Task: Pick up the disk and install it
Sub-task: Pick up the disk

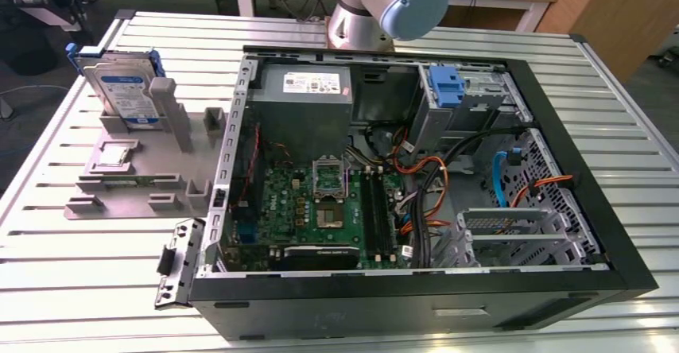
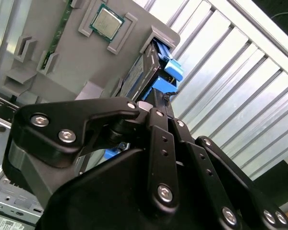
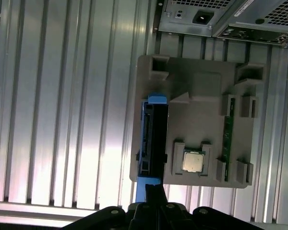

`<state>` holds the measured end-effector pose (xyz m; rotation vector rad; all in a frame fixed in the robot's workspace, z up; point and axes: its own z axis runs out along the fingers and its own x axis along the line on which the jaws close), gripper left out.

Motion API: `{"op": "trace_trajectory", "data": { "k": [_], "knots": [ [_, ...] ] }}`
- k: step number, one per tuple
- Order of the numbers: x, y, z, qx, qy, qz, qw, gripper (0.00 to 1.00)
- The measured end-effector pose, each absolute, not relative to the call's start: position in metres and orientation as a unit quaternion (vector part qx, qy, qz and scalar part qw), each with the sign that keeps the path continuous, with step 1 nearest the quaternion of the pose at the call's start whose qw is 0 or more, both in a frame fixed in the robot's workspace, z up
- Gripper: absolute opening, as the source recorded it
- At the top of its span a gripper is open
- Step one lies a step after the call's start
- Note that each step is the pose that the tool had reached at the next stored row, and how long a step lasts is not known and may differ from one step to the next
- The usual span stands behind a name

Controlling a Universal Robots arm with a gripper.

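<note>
The disk [image 1: 114,91] is a flat silver drive with a white-and-blue label, framed by a blue plastic carrier. It stands on its edge, slightly tilted, in a slot of the grey holder [image 1: 138,170], untouched by the hand. In both wrist views I see it edge-on: a dark narrow slab [image 3: 152,139] with blue rail ends [image 2: 170,69] poking out of the slot.

From my seat the gripper [image 2: 151,103] hangs over the holder, pointed down toward the table, with the disk lying straight past its tips and clear air between them. The black tips [image 3: 153,191] come together to one narrow point, so I read the jaws as closed on nothing. The disk is the nearest thing to the hand. In the exterior view I see the arm [image 1: 382,7] as a silver joint with a pale blue cap, behind the computer case [image 1: 424,289].

The gripper's links are matte black plates with bright screw heads. The holder [image 3: 201,120] is dull grey plastic with blocky raised pockets; a small square silver chip [image 3: 193,160] sits in one, beside the disk and farther off the hand's line. A thin green strip [image 3: 226,139] stands in another pocket beyond the chip. The table [image 3: 62,120] is ribbed aluminium that glares under the light. The case is black, lying open, with its green board and coloured cables showing.
</note>
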<state>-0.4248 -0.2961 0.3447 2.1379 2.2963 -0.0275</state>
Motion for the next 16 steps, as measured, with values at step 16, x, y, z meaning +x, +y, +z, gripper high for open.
{"op": "trace_trajectory", "data": {
  "k": [16],
  "knots": [
    [-0.4249, -0.2961, 0.3446, 0.687, 0.727, -0.009, 0.002, 0.29]
  ]
}}
